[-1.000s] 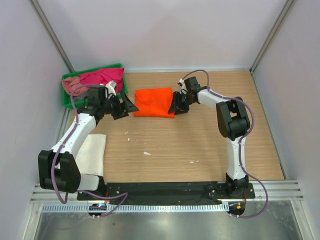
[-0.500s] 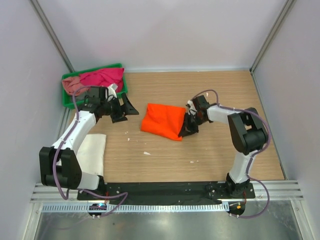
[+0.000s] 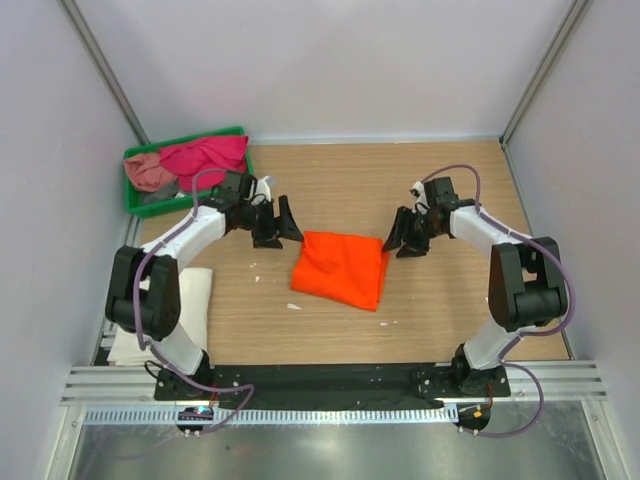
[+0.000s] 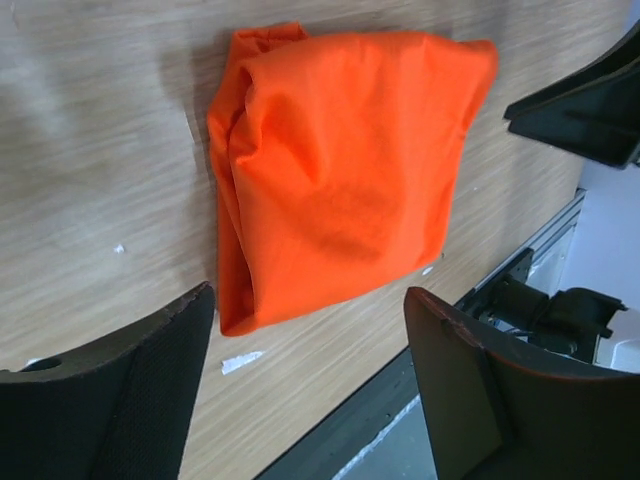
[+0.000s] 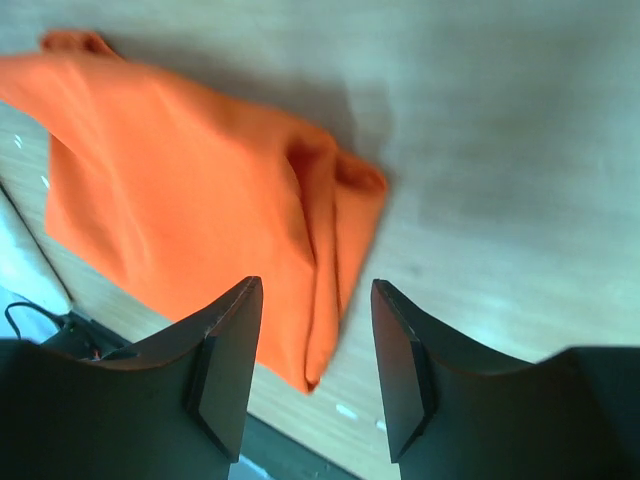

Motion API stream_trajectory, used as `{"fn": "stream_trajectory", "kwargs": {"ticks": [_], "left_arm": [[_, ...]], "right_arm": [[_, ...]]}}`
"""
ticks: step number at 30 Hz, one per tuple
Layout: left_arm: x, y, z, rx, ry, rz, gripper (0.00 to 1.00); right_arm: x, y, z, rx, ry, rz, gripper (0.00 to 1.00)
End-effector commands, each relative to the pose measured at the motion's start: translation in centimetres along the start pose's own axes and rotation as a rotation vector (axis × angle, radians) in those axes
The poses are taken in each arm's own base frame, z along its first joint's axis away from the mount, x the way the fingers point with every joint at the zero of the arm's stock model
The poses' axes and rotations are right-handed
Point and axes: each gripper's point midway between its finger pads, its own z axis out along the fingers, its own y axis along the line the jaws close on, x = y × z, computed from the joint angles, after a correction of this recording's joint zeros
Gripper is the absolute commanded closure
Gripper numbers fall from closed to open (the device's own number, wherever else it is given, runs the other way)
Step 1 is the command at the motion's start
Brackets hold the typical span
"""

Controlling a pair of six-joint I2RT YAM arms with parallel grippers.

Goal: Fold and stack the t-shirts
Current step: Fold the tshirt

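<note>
Lying folded on the bench (image 3: 330, 180), midway between its left and right edges: orange shirt (image 3: 340, 268) | left tool (image 3: 280, 228): open, empty, near shirt's far-left corner | right tool (image 3: 403, 243): open, empty, near its far-right corner

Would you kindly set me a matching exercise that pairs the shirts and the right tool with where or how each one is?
1. orange shirt
2. white shirt
3. magenta shirt
4. right tool

A. in the green tray
B. open, just right of the orange shirt
C. lying in the middle
D. flat at the near left

Pairs: 1-C; 2-D; 3-A; 4-B
</note>
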Motion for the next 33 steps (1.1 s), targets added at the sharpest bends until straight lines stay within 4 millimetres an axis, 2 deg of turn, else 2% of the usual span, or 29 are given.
{"fn": "stream_trajectory", "kwargs": {"ticks": [1,3,6,7,9,11,13,18,20,24,26,27,28,29,30,33], "left_arm": [[-3.3,-0.1,1.4,-0.002,-0.051,0.099,0.26],[-3.9,0.2,2.0,-0.006,-0.05,0.119,0.3],[-4.7,0.8,3.6,0.001,-0.029,0.137,0.3],[-5.4,0.2,3.7,0.019,-0.036,0.146,0.3],[-5.4,0.6,4.9,0.038,-0.005,0.132,0.28],[-5.9,0.0,5.3,0.067,-0.005,0.134,0.27],[-6.2,0.3,5.9,0.065,0.001,0.128,0.26],[-5.7,0.9,6.9,0.073,0.037,0.107,0.26],[-5.5,1.0,7.4,0.083,0.053,0.097,0.29],[-5.3,0.8,7.9,0.113,0.075,0.082,0.43],[-5.2,0.3,7.9,0.14,0.085,0.069,0.54],[-5.3,0.0,7.8,0.151,0.084,0.068,0.65],[-5.2,-0.3,7.7,0.169,0.092,0.059,0.71],[-5.4,-0.7,7.4,0.178,0.087,0.063,0.78],[-5.5,-1.0,7.1,0.184,0.082,0.065,0.89],[-5.7,-1.9,6.1,0.191,0.065,0.066,1.0]], "right_arm": [[-3.9,1.1,0.6,-0.006,-0.074,-0.104,0.47],[-5.1,1.9,0.9,-0.039,-0.094,-0.112,0.51],[-6.3,2.2,1.7,-0.054,-0.091,-0.122,0.53],[-6.4,2.1,2.0,-0.054,-0.085,-0.121,0.53],[-6.9,2.2,2.7,-0.064,-0.073,-0.124,0.51],[-6.8,2.2,3.3,-0.074,-0.052,-0.122,0.51],[-7.1,2.6,3.4,-0.092,-0.049,-0.128,0.5],[-6.8,2.3,3.9,-0.093,-0.027,-0.126,0.5],[-6.5,2.3,4.0,-0.1,-0.019,-0.127,0.51],[-6.3,2.8,4.1,-0.128,-0.006,-0.109,0.57],[-6.3,3.5,3.6,-0.155,-0.013,-0.096,0.69],[-6.1,3.9,3.4,-0.172,-0.012,-0.085,0.77],[-6.3,4.4,2.7,-0.185,-0.027,-0.086,0.92],[-6.1,4.7,2.4,-0.193,-0.025,-0.062,0.97],[-5.8,4.9,1.9,-0.194,-0.02,-0.049,0.99],[-5.1,5.3,-0.2,-0.171,-0.04,-0.011,0.99]]}}
